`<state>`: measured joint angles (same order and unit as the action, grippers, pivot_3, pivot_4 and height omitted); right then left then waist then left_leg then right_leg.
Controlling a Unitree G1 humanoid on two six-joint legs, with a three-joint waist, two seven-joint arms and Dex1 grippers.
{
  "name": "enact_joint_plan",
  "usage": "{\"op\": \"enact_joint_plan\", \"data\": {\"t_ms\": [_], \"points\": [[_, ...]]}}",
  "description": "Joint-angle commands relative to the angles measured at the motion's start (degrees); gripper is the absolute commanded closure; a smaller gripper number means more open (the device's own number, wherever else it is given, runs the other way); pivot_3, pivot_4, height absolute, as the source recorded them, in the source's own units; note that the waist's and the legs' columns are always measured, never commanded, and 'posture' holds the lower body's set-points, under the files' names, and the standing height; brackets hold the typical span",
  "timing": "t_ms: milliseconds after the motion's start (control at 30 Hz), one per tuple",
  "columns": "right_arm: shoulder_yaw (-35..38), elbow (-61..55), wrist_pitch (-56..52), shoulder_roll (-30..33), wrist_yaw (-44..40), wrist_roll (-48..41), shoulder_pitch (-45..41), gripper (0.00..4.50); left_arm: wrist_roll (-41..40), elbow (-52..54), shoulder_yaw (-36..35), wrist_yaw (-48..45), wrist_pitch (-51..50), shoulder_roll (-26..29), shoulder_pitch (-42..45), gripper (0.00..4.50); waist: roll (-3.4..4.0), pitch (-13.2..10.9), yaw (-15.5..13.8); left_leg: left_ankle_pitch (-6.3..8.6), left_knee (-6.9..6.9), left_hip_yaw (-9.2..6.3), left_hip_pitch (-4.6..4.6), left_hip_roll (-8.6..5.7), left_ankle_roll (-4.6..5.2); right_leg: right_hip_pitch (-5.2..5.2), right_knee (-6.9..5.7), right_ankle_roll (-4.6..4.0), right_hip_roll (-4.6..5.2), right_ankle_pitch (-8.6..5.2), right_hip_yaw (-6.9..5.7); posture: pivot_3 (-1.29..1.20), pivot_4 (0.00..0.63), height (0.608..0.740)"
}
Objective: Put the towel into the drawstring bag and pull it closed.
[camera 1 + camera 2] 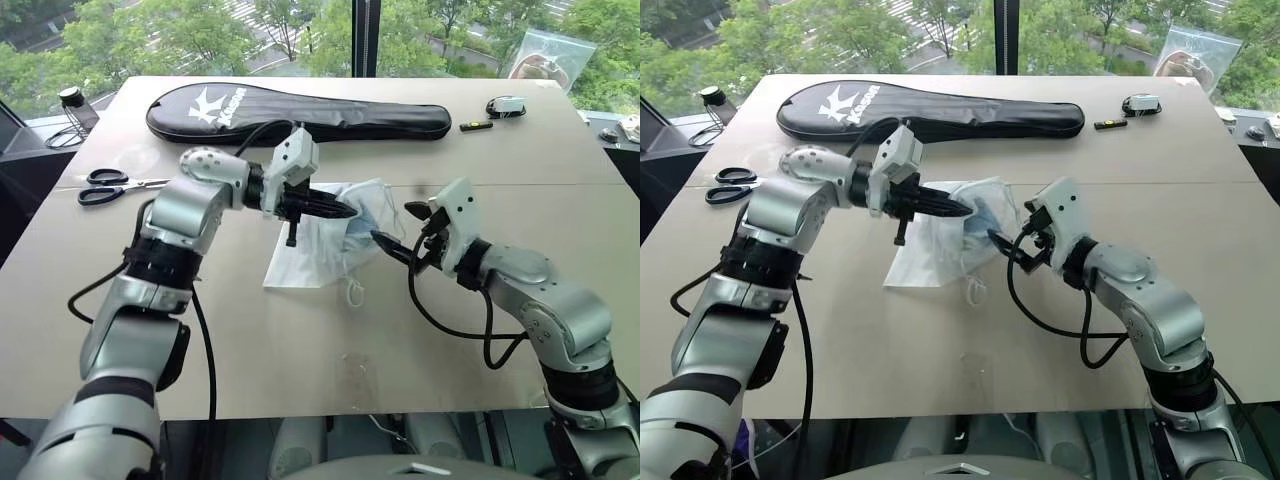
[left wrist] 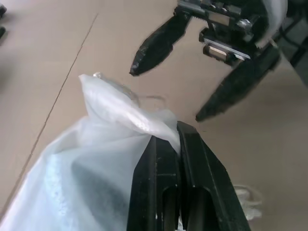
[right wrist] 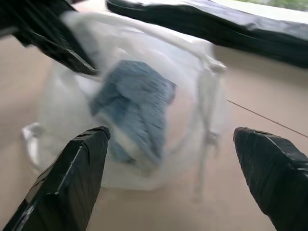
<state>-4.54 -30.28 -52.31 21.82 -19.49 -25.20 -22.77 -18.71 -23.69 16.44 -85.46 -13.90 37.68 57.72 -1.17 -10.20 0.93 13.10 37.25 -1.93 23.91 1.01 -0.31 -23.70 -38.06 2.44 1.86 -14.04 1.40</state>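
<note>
The white drawstring bag [image 1: 305, 255] lies in the middle of the table, its mouth end lifted toward the right. The light blue towel [image 3: 132, 103] sits inside it and shows through the thin fabric. My left gripper [image 1: 345, 211] is shut on a fold of the bag's rim [image 2: 130, 113] and holds it up off the table. My right gripper [image 1: 394, 224] stands open just to the right of the bag, pointing at it, with nothing between its fingers [image 3: 77, 168]. A white cord loop [image 1: 354, 292] trails from the bag's near edge.
A long black racket case [image 1: 300, 112] lies across the back of the table. Scissors [image 1: 105, 185] rest at the left, a small device [image 1: 505, 105] and a clear plastic pouch [image 1: 550, 55] at the back right. Bare tabletop [image 1: 320, 360] stretches in front of the bag.
</note>
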Motion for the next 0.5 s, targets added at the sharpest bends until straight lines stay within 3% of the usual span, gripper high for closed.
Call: {"op": "enact_joint_plan", "data": {"t_ms": [33,200,267,500], "points": [[2.66,-0.87,-1.80,0.05,1.91,0.11,-1.11,0.04,2.66,-8.78,0.28,-6.72,8.53,-0.90,7.29,4.50,0.00,0.00,-0.03,0.00,0.00,0.00,0.02,0.00,0.01,0.00,0.03,0.00,0.00,0.00,-0.01,0.00,0.150,0.740],[1.23,0.12,-3.88,-1.43,2.90,-0.06,-0.96,0.04,3.52,-16.41,3.34,-7.04,15.14,-2.48,12.11,4.50,0.00,0.00,0.16,0.01,-0.01,-0.02,0.06,0.00,0.02,0.00,0.06,0.02,0.01,-0.01,-0.03,0.00,0.150,0.740],[0.88,-0.09,-5.60,-2.55,2.89,-1.18,-0.72,0.54,3.69,-17.74,3.58,-7.04,16.20,-3.05,12.46,4.50,0.00,0.00,0.35,0.01,-0.02,-0.01,0.06,0.01,0.02,-0.02,0.03,0.02,0.01,-0.01,-0.01,0.00,0.150,0.740],[5.95,-4.98,-13.71,-6.54,3.58,-8.96,0.60,0.54,4.08,-19.70,3.77,-7.04,18.29,-3.67,12.89,4.50,0.00,0.00,0.92,0.01,-0.01,-0.05,0.07,0.03,0.03,-0.02,0.01,0.01,0.00,-0.01,-0.05,0.00,0.150,0.740]]}}
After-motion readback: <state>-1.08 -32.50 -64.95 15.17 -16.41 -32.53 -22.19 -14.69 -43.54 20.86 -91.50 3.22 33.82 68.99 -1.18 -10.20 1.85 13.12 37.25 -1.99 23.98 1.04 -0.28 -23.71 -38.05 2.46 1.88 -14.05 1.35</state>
